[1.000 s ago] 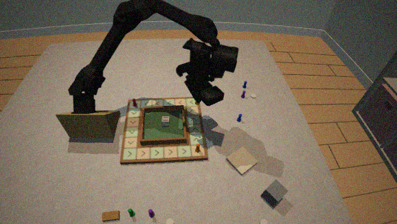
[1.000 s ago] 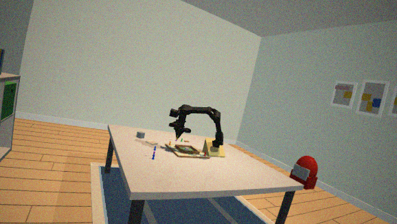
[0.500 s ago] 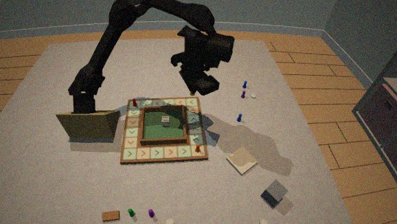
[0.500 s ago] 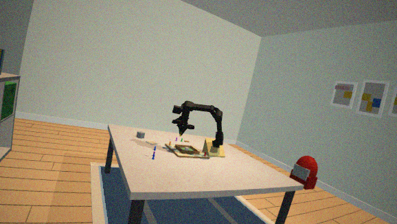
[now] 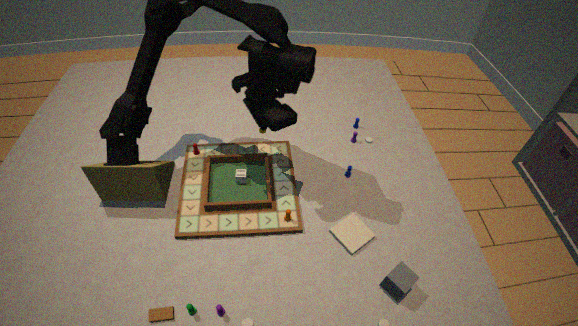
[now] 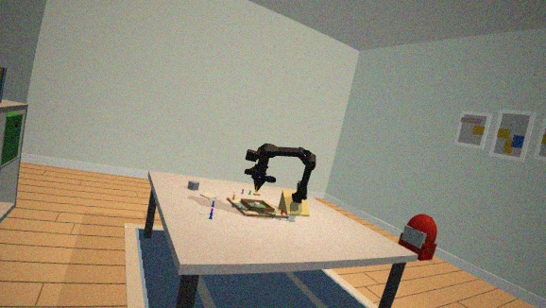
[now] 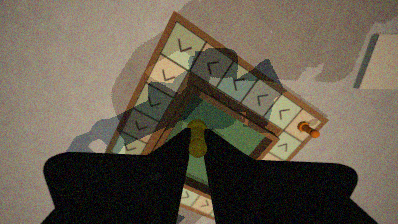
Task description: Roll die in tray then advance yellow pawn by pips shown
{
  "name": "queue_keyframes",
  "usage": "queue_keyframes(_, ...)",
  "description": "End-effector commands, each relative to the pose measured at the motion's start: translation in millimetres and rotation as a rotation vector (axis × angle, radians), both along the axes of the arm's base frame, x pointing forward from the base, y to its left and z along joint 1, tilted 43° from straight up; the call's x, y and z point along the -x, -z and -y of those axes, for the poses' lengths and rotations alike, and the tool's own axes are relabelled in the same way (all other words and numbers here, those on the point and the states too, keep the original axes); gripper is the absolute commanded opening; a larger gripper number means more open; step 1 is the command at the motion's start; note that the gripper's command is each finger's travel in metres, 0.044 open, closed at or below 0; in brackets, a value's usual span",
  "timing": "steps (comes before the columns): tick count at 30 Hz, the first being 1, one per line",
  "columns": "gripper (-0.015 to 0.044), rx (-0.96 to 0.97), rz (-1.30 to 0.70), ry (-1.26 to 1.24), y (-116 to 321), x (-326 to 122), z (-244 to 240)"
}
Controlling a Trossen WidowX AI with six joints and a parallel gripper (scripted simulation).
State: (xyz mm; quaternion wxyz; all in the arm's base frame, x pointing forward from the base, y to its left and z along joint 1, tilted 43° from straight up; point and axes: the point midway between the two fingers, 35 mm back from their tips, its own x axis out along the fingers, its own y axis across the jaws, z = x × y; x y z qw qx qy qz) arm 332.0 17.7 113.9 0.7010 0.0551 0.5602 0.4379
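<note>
My gripper (image 7: pixel 197 134) (image 6: pixel 257 189) is shut on the yellow pawn (image 7: pixel 198 142) (image 5: pixel 262 130) and holds it in the air above the board. In the top view most of the pawn is hidden by the fingers. The die (image 5: pixel 241 174) lies in the green tray (image 5: pixel 220 187) in the middle of the board (image 5: pixel 238 235); its top pips are too blurred to read. The red pawn (image 5: pixel 196 149) stands on the back left corner square. The orange pawn (image 5: pixel 288 215) (image 7: pixel 309 129) stands on the front right corner square.
Two blue pawns (image 5: pixel 348 171) (image 5: pixel 356 123) and a purple pawn (image 5: pixel 354 137) stand right of the board. A cream tile (image 5: pixel 352 233) and a grey block (image 5: pixel 399 281) lie front right. A green pawn (image 5: pixel 191 309), another purple pawn (image 5: pixel 220 310) and a brown block (image 5: pixel 161 314) are in front.
</note>
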Motion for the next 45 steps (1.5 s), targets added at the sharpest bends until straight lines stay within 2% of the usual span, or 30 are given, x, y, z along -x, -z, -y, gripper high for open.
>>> queue_keyframes(1, 0.0, -0.003, -0.002, -0.001, -2, 12, -10)
queue_keyframes(36, 0.0, -0.011, -0.009, -0.002, 20, 135, -64)
queue_keyframes(45, 0.0, -0.01, -0.008, -0.001, 33, 137, -76)
